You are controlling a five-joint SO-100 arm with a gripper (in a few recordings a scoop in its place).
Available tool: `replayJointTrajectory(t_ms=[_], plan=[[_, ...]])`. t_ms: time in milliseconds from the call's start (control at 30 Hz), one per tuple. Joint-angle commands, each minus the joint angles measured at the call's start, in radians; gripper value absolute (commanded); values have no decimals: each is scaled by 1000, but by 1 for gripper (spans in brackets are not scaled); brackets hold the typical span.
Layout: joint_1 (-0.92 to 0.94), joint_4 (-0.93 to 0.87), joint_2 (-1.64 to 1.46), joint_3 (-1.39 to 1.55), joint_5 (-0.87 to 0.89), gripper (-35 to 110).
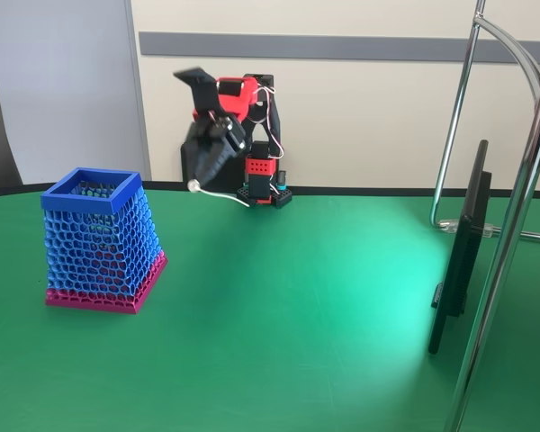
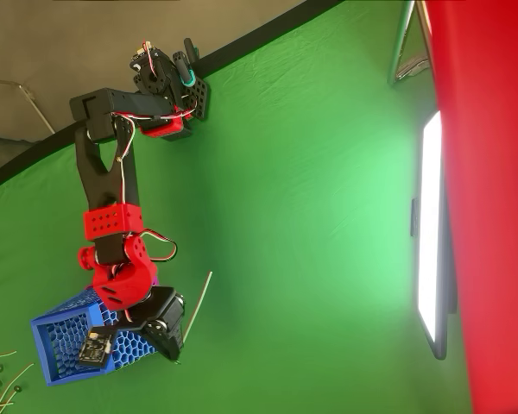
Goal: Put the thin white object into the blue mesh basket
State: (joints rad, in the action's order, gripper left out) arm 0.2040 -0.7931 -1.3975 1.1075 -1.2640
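The blue mesh basket (image 1: 99, 238) with its magenta base band stands on the green table at the left; in the overhead view the basket (image 2: 65, 345) is at the lower left. My red and black gripper (image 1: 198, 180) hangs in the air just right of the basket's rim and a little above it. It is shut on one end of the thin white object (image 1: 223, 195), which sticks out sideways to the right above the table. From overhead, my gripper (image 2: 176, 349) sits at the basket's right edge and the thin white object (image 2: 198, 304) points away from it.
The arm's base (image 1: 263, 184) stands at the table's far edge. A dark flat monitor (image 1: 459, 261) and chrome tube frame (image 1: 513, 234) stand at the right. Several loose white strands (image 2: 0, 379) lie left of the basket in the overhead view.
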Motion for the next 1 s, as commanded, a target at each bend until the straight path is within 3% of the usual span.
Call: replayJointTrajectory(t_ms=[0, 733, 967], plan=[[32, -25, -6, -150, -18, 1], [196, -25, 160, -635, -357, 1], [262, 124, 199, -588, -489, 1]])
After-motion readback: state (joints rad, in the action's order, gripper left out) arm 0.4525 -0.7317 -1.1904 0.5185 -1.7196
